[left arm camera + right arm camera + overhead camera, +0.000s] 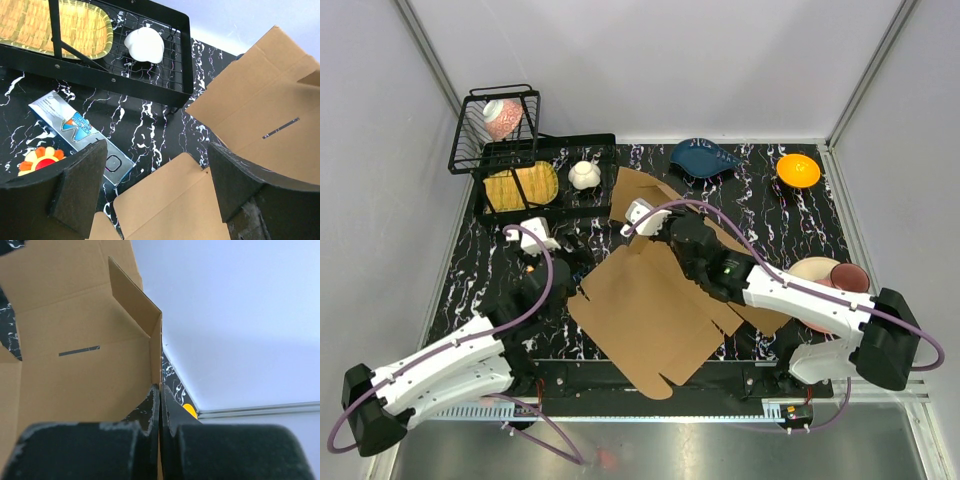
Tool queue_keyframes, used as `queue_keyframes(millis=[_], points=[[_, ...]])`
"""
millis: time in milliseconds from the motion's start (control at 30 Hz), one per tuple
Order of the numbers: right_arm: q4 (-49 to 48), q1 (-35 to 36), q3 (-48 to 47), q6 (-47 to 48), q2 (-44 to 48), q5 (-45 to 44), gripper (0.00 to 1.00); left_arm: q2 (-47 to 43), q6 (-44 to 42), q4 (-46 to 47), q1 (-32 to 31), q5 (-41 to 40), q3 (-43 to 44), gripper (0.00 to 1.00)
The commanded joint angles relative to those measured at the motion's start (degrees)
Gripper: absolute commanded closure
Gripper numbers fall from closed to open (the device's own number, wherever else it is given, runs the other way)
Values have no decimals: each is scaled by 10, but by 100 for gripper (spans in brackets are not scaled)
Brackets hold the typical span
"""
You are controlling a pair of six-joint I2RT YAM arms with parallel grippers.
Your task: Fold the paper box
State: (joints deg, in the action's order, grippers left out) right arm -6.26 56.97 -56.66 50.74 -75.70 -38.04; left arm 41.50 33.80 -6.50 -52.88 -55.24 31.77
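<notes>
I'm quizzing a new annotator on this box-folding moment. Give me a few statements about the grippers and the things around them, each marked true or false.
1. The right gripper is pinched shut on a raised flap of the paper box. True.
2. The left gripper clamps the box's edge. False: it is open, with nothing between its fingers.
3. The white object sits inside the black wire rack. True.
4. The orange bowl rests on the box. False: it sits on the table at the far right, apart from the box.
5. The silver-blue packet lies inside the rack. False: it lies on the table, outside the rack.
</notes>
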Motion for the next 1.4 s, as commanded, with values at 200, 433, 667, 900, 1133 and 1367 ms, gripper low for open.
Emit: queue_keyframes(millis=[200, 433, 667, 900, 1133, 1367], points=[[51, -4, -15, -86, 9, 48, 100, 19, 9, 59, 21, 95, -6, 16], [79, -3, 31, -210, 45, 100, 100, 41, -9, 87, 30, 115, 0, 15], [95, 17, 43, -235, 46, 113, 100, 64, -7, 92, 45, 142, 8, 15], [87, 18, 13, -163, 42, 60, 100, 22, 7, 103, 45, 281, -32, 24], [237, 28, -78, -269, 36, 205, 100, -35, 71, 84, 35, 299, -87, 29], [258, 67, -31, -350, 34, 246, 100, -75, 65, 33, 36, 226, -82, 24]])
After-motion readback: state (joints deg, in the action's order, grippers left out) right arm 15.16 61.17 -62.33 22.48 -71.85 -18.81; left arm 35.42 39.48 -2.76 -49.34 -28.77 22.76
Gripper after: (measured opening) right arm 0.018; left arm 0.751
